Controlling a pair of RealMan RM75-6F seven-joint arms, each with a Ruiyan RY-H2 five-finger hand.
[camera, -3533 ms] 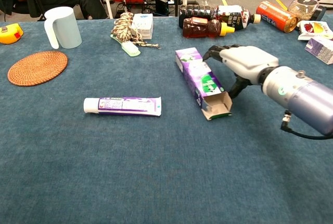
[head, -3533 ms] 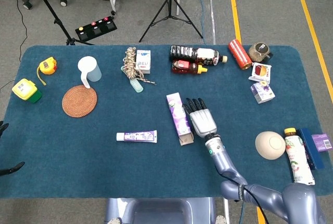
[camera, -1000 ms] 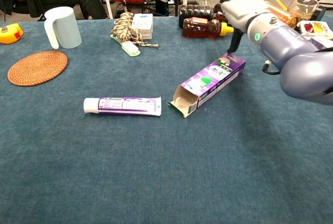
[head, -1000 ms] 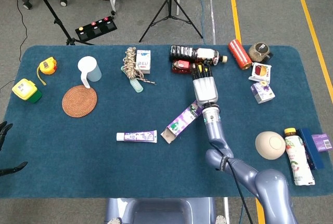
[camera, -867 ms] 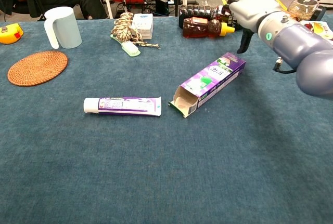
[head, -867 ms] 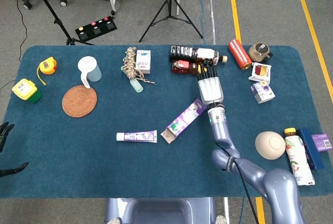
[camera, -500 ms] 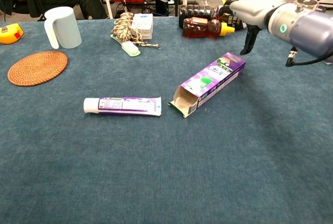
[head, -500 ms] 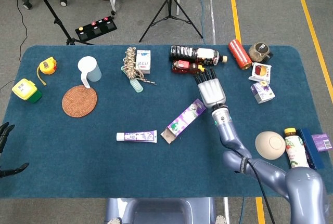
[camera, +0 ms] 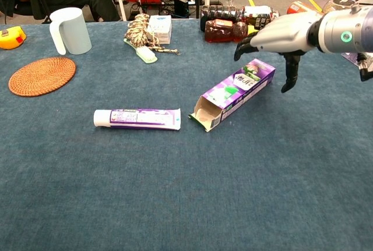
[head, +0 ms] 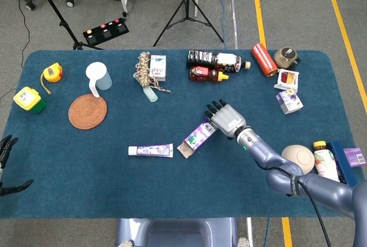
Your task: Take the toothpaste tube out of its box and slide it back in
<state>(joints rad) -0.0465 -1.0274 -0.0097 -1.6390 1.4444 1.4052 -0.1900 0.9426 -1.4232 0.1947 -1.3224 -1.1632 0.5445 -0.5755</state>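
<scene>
Toothpaste tube on table, left of box, right hand above box

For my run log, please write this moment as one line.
tube: out, flat on table | box: flat, open end toward tube | right robot hand: open, above box | left robot hand: table edge

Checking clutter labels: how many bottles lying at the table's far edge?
2: a dark bottle with a white label, and a smaller amber bottle directly in front of it. A third bottle lies near the right edge.

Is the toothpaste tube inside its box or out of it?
Out. The toothpaste tube lies on the table, left of the box's open end.
</scene>
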